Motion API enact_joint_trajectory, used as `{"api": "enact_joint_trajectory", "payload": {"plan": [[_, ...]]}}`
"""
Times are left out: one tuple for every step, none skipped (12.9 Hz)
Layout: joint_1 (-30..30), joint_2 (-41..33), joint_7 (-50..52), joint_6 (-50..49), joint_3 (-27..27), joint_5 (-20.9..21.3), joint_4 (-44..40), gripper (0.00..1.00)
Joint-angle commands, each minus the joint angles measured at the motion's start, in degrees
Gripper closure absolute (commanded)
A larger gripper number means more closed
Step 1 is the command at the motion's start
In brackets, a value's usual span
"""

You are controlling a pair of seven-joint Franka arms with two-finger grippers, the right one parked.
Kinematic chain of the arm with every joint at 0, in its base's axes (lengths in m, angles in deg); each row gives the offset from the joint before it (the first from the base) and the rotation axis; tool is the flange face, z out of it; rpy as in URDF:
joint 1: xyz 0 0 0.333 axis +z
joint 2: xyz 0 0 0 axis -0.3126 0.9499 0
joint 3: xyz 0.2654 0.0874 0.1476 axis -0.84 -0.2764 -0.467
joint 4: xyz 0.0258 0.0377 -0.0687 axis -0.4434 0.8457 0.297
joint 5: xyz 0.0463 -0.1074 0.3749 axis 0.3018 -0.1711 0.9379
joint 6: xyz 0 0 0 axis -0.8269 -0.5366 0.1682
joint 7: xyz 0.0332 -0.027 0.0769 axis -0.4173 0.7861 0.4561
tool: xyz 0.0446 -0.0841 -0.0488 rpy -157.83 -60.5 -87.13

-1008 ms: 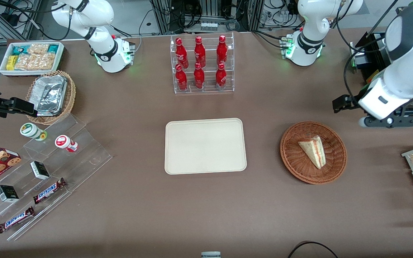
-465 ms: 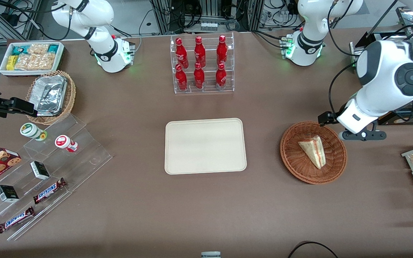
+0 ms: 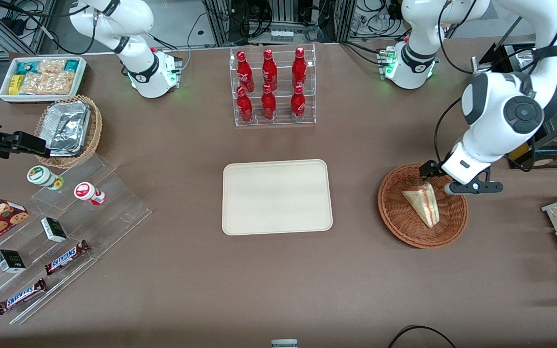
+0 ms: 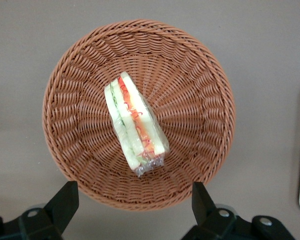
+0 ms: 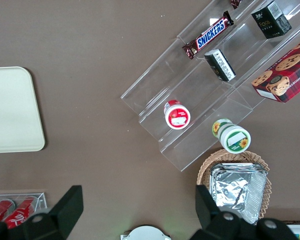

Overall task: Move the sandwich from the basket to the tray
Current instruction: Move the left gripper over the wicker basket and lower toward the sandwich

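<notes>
Over the basket (image 3: 422,206) hangs the left arm's gripper (image 3: 437,180) in the front view, above the rim farther from the camera, and the sandwich (image 3: 422,204) lies inside the weave just below it, untouched. Toward the parked arm's end sits the tray (image 3: 277,196), bare and well apart from the basket. A rack of red bottles (image 3: 271,86) stands farther from the camera than the tray.

On to the left wrist view: the gripper (image 4: 135,201) shows both fingers (image 4: 64,202) spread wide, released, nothing between them. The sandwich (image 4: 135,127) rests near the middle of the basket (image 4: 199,75), cut edge up, wrapped in clear film that bunches at one end.

Trouble ahead? My read is that the wedge lies at a slant to the line between the fingers, so an unturned descent could catch it corner-wise and tip it. Slick film may let it slide out, and wide fingers risk snagging the wicker wall.

Right wrist view: only a corner of the tray (image 5: 12,112) matters here.
</notes>
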Motion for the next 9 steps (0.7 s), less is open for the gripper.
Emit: {"api": "enact_joint_trajectory", "payload": {"plan": [[-0.3, 1.3, 8.1, 3.0, -0.2, 0.8, 1.0, 0.0], [-0.4, 1.7, 11.9, 3.9, -0.2, 0.8, 1.0, 0.0], [-0.4, 2.6, 16.2, 4.6, -0.2, 0.8, 1.0, 0.0], [-0.4, 3.1, 20.5, 6.1, -0.2, 0.8, 1.0, 0.0], [-0.4, 4.1, 25.6, 7.5, -0.2, 0.8, 1.0, 0.0], [-0.4, 4.6, 29.6, 8.3, -0.2, 0.8, 1.0, 0.0], [-0.4, 5.3, 32.2, 8.8, -0.2, 0.8, 0.9, 0.0], [-0.4, 5.5, 32.6, 9.1, -0.2, 0.8, 1.0, 0.0], [-0.4, 6.1, 32.9, 9.2, -0.2, 0.8, 0.8, 0.0]]}}
